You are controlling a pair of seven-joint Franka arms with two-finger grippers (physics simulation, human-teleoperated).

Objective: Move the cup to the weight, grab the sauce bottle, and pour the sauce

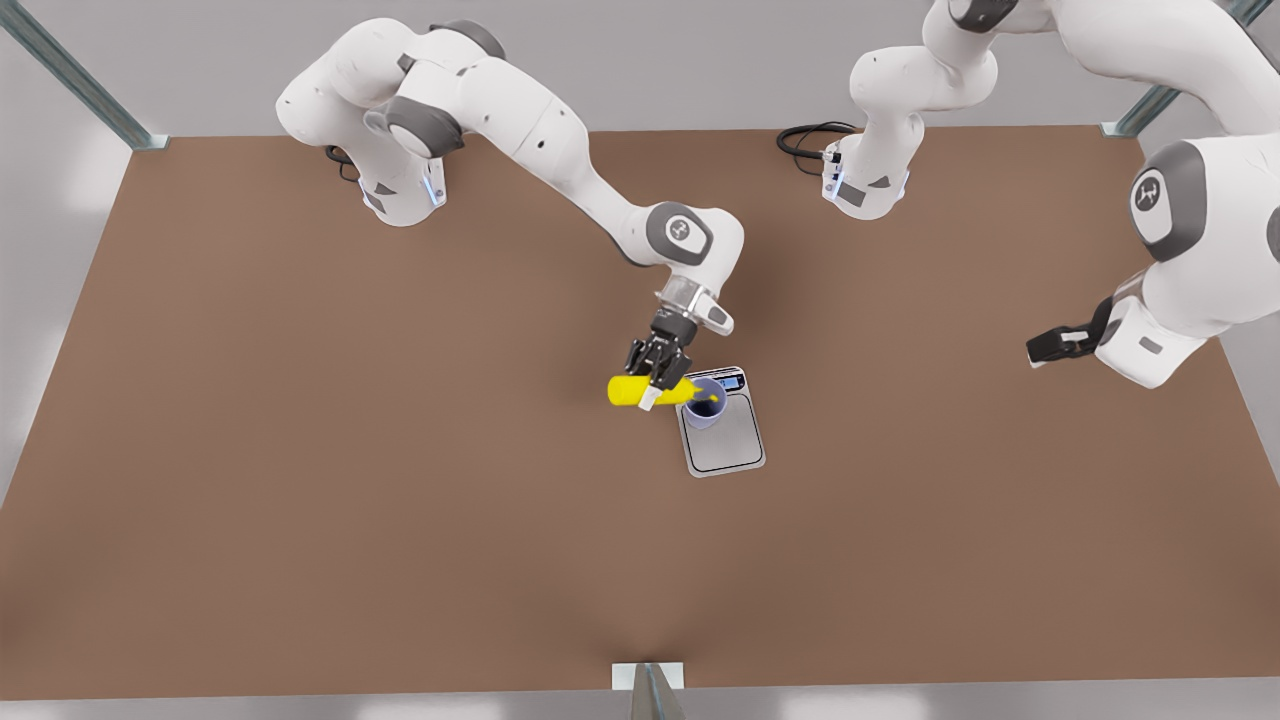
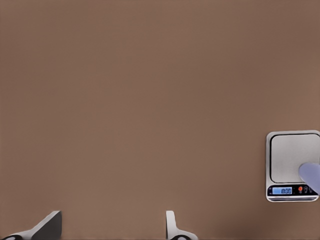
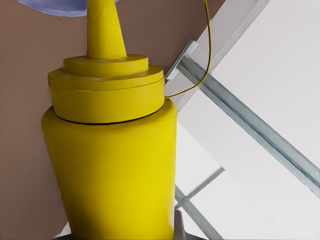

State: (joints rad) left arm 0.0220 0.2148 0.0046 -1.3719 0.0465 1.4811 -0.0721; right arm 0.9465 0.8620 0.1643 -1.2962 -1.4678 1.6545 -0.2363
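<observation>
So the right gripper [image 1: 660,385] is clamped around the sauce bottle [image 1: 650,391], gripping it roughly mid-body, fingers closed tight on the yellow plastic. The bottle is tipped over on its side, nearly horizontal, with the nozzle end pointing at the cup [image 1: 705,403] and sitting right over its rim. From the right wrist view you get the sauce bottle [image 3: 112,165] up close, nozzle aimed at the cup [image 3: 65,7], whose pale lavender edge peeks in past the tip.

The cup stands upright on the weight [image 1: 722,435], at the end of the platform closest to the display strip, so the other half of the silver platform is bare. Inside the cup there's a bit of yellow, the sauce [image 1: 709,399], same colour as the bottle, sitting against the dark inside.

The weight itself lies around the middle of the desk [image 1: 300,500], a little toward the front view's right, well away from every edge.

The left gripper [image 1: 1040,350] hangs up high over the desk at the front view's right, well apart from everything, and that arm is just waiting. In the left wrist view its fingertips [image 2: 172,225] are spread wide with nothing but bare desk [image 2: 150,100] between them, and the weight [image 2: 292,165] shows off to the side with a sliver of the cup [image 2: 311,175] on it.
</observation>
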